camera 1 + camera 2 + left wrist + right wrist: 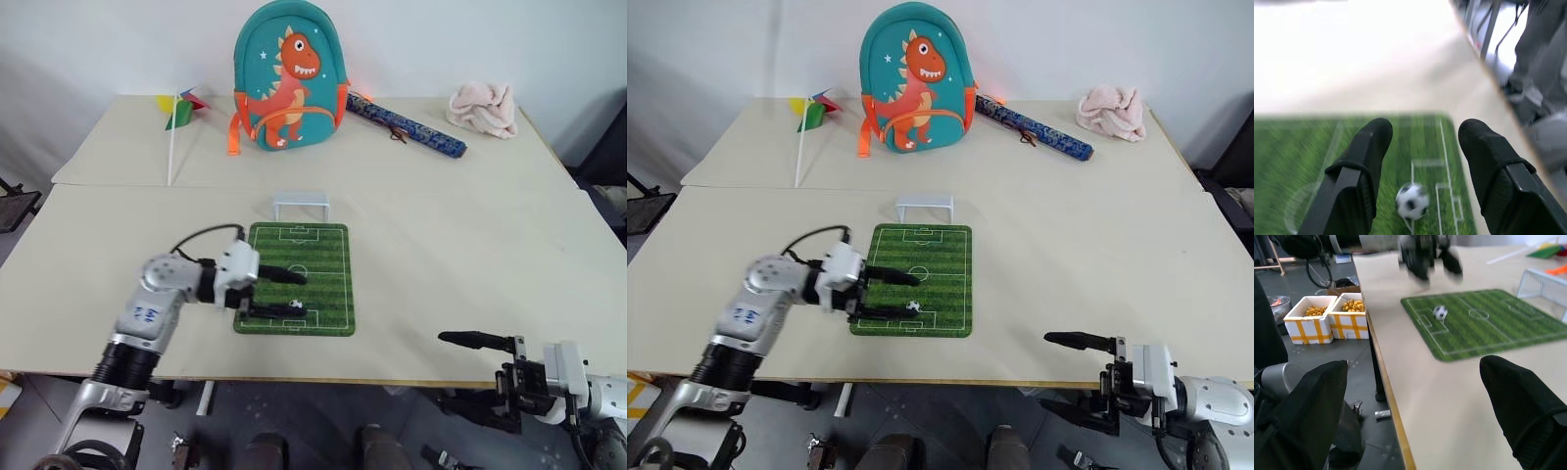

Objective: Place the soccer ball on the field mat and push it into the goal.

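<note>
Soccer ball (1412, 200): loose on field mat (323, 294), near end, far from goal (301, 206). Left gripper (284, 294): jaws parted, empty, over ball. Right gripper (1073, 372): jaws apart, empty, off desk (470, 264) edge. Risk: off-centre nudge, ball rolling off mat.

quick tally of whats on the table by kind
soccer toys: 3 - soccer ball, field mat, goal
bags: 1 - dinosaur backpack
pinwheels: 1
patterned blue rolls: 1
pink cloths: 1
total: 7
</note>
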`<control>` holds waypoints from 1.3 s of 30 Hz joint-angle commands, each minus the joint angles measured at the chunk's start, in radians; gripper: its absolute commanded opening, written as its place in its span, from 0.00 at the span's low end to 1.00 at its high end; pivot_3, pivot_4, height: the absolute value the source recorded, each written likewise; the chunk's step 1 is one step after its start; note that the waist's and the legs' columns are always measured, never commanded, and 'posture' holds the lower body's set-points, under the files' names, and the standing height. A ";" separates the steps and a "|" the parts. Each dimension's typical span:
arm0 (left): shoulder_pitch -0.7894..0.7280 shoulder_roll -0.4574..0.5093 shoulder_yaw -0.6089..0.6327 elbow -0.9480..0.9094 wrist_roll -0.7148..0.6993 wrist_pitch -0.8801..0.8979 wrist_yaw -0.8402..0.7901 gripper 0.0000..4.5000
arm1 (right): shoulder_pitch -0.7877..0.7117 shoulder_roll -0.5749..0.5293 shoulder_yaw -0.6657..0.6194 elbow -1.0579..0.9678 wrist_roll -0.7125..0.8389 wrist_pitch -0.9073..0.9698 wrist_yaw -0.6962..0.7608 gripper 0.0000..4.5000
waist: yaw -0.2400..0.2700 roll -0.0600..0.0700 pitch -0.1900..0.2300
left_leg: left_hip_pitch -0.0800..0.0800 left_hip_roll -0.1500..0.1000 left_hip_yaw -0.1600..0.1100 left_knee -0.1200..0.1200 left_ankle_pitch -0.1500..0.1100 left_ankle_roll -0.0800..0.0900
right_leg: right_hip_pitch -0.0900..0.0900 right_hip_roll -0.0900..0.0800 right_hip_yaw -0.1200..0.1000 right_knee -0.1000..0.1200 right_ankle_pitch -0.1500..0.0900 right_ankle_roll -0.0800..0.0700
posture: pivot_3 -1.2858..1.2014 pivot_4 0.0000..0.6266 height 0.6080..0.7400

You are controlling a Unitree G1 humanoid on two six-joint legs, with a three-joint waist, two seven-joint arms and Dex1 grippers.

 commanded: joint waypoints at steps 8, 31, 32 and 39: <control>0.257 0.178 0.112 -0.177 -0.086 0.082 -0.064 0.34 | -0.055 0.011 0.013 0.035 0.006 -0.005 0.009 1.00 | 0.006 0.003 0.001 | 0.000 0.002 -0.001 0.000 0.000 0.000 | 0.001 -0.001 0.001 -0.001 0.000 0.000 | 0.52 0.24 1.00; 0.355 0.090 0.161 -0.165 -0.065 0.037 0.107 0.00 | -0.075 0.069 -0.025 0.066 -0.013 -0.056 -0.104 1.00 | 0.007 0.003 0.001 | 0.000 0.000 -0.001 -0.001 0.000 0.000 | 0.000 0.000 0.000 -0.002 0.000 0.000 | 0.52 0.24 1.00; 0.366 0.091 0.186 -0.164 -0.071 0.049 0.132 0.00 | -0.083 0.076 -0.035 0.072 -0.014 -0.057 -0.126 1.00 | 0.004 0.003 0.001 | 0.000 0.000 -0.001 -0.001 0.000 0.000 | 0.000 0.000 0.000 -0.002 0.000 0.000 | 0.52 0.24 1.00; 0.484 0.076 0.389 -0.113 -0.064 0.022 0.288 0.00 | -0.126 0.110 -0.071 0.163 -0.064 -0.116 -0.208 1.00 | -0.002 0.003 0.001 | 0.001 0.000 -0.001 -0.002 0.000 0.000 | 0.000 0.000 0.001 -0.002 0.000 0.000 | 0.52 0.24 1.00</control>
